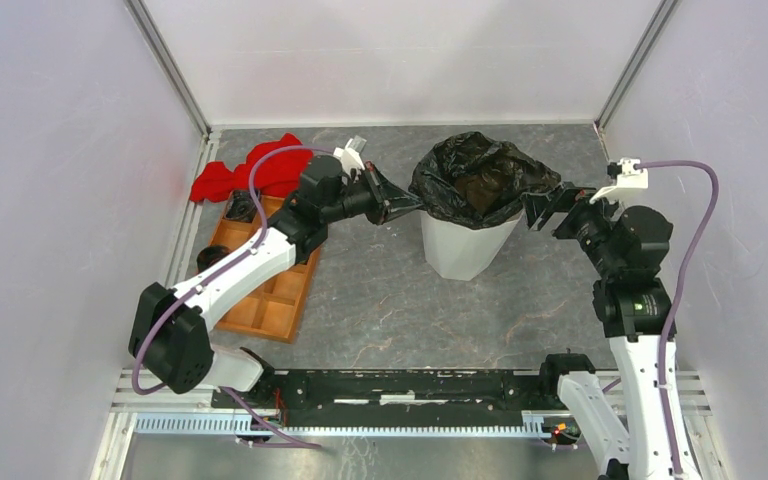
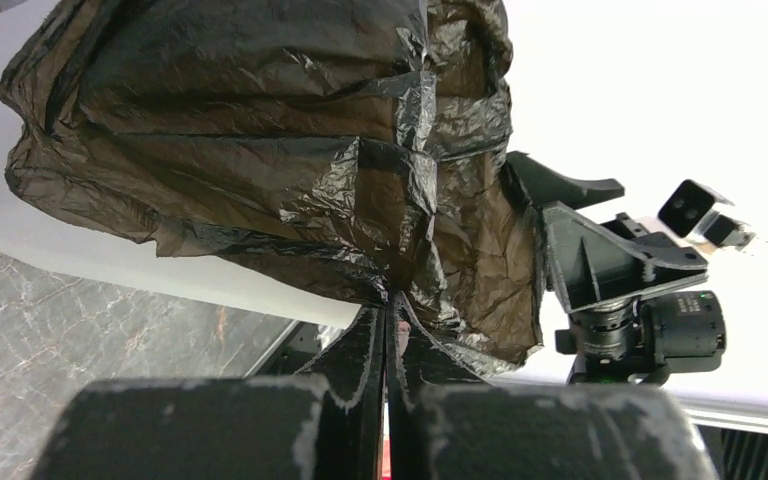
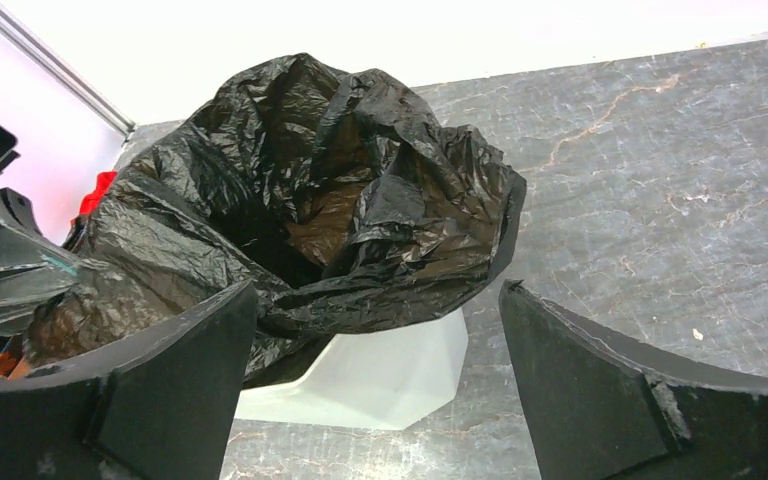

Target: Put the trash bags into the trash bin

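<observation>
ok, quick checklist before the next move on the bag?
1. left hand shut on the trash bag at its left edge: ok.
2. right hand open, gripping nothing, beside the bag's right edge: ok.
3. trash bin upright: ok.
4. bag mouth open above the bin: ok.
5. bag folded over the whole rim: cannot tell, far side hidden.
6. bag pushed down to the bin's bottom: cannot tell.

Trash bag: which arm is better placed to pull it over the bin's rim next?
Likely left: the left gripper is shut on an edge of the trash bag; the right gripper is open, empty.
</observation>
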